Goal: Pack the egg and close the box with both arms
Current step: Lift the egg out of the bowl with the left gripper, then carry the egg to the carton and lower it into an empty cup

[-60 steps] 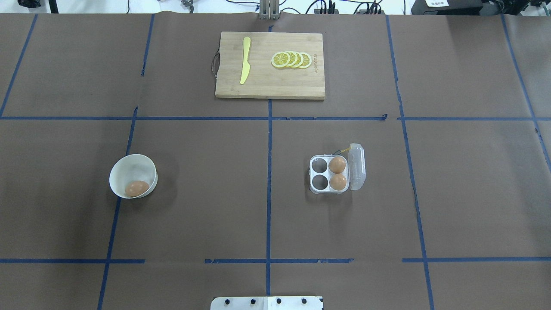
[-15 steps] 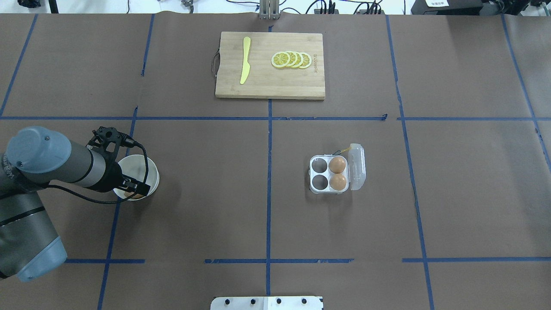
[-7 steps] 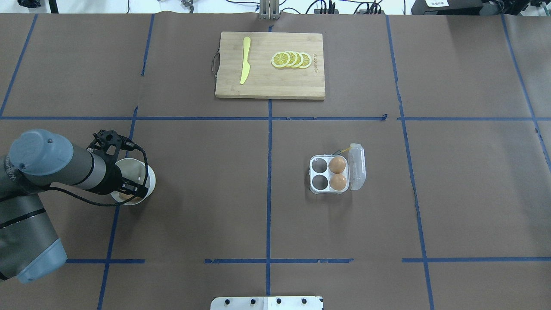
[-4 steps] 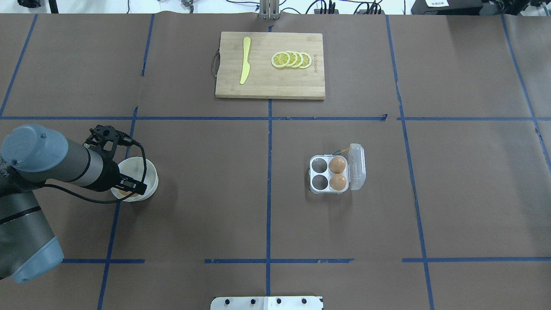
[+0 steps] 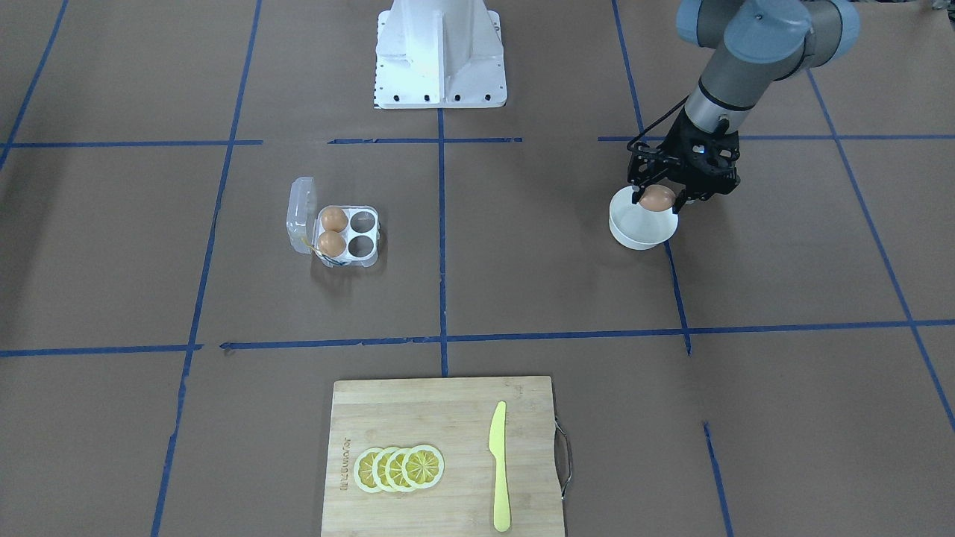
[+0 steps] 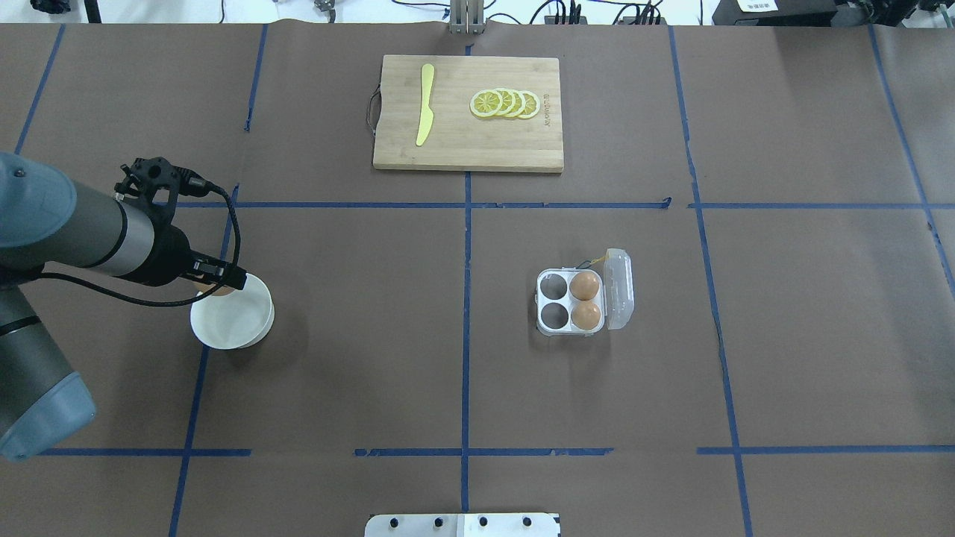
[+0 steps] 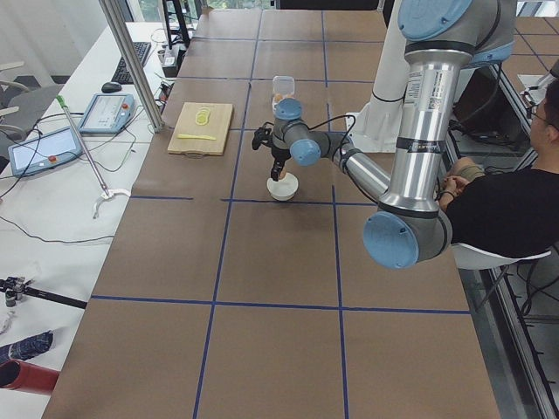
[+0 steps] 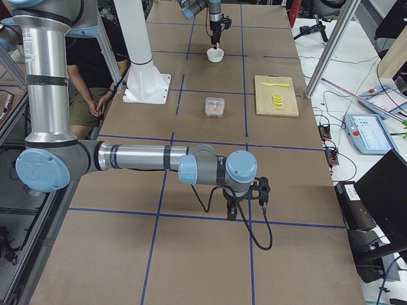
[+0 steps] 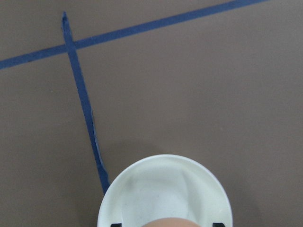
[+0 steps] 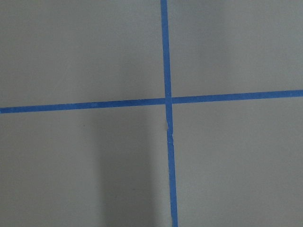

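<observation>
at the left gripper (image 5: 657, 196): jaws clenched on the egg (image 5: 656, 200), pinching it from both sides. holds it in the air over the upper rim of the white bowl (image 5: 642, 239), right of centre in the upper half of the front-facing frame. in the overhead view, hangs at the bowl's upper-left rim, near the frame's left edge. long axis of the egg roughly level, running left to right across the front-facing frame, from one jaw to the other. cannot tell which end is the blunt one. in the left wrist view, only a pale brown curve at the bottom edge, with the bowl straight below.

behind the jaws, wrist aimed steeply down. left arm (image 5: 735, 71) climbing to the upper right corner of the front-facing frame.

for the right gripper (image 8: 233, 213): jaws wide open, holding nothing. shows only in the exterior right view, low in the frame's centre, aimed down at brown table paper (image 10: 71, 56) near a cross of blue tape (image 10: 166, 100). right arm (image 8: 140, 157) stretched out level from the frame's left.

left of centre in the front-facing frame, well apart from the bowl: the box (image 5: 371, 237), its lid (image 5: 297, 216) open on the left side. two other eggs (image 5: 333, 218) in the cups beside the lid, the two right-hand cups bare.

along the bottom edge, a cutting board (image 5: 448, 418) bearing lemon slices (image 5: 399, 468) and a yellow knife (image 5: 500, 466).
</observation>
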